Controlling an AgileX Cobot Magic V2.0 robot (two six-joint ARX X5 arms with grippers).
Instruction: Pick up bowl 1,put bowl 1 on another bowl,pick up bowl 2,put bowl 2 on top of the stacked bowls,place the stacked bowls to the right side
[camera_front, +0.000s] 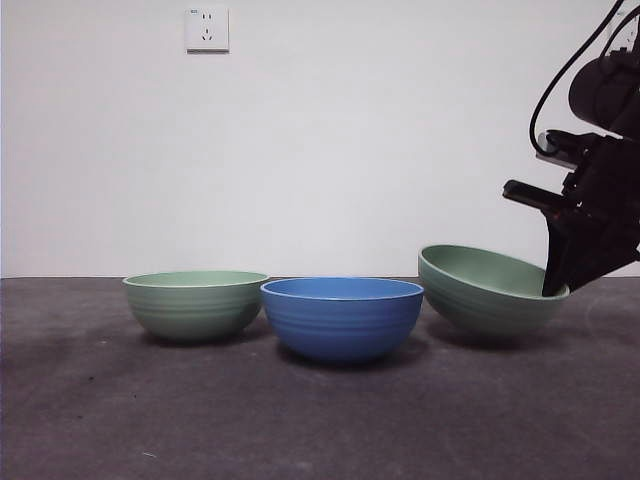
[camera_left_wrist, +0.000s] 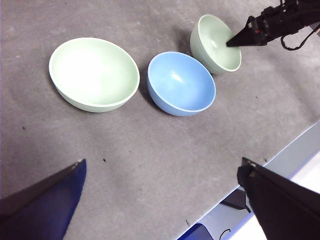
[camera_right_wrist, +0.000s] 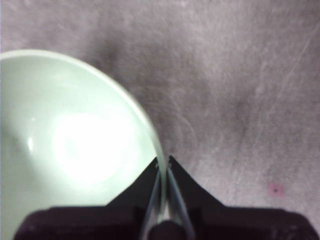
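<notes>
While the right pincer (camera_front: 556, 290) is being kept clamped on its rim, the following is being recorded.
Bowl 1 (camera_front: 487, 290): being held tilted, lower at the gripped side, beside another bowl.
Another bowl (camera_front: 342, 317): being kept upright on the bench (camera_front: 320, 420), in the middle.
Bowl 2 (camera_front: 195, 303): being left upright, at the far side.
Left pincer (camera_left_wrist: 160, 200): being held apart above the bench, holding nothing.
</notes>
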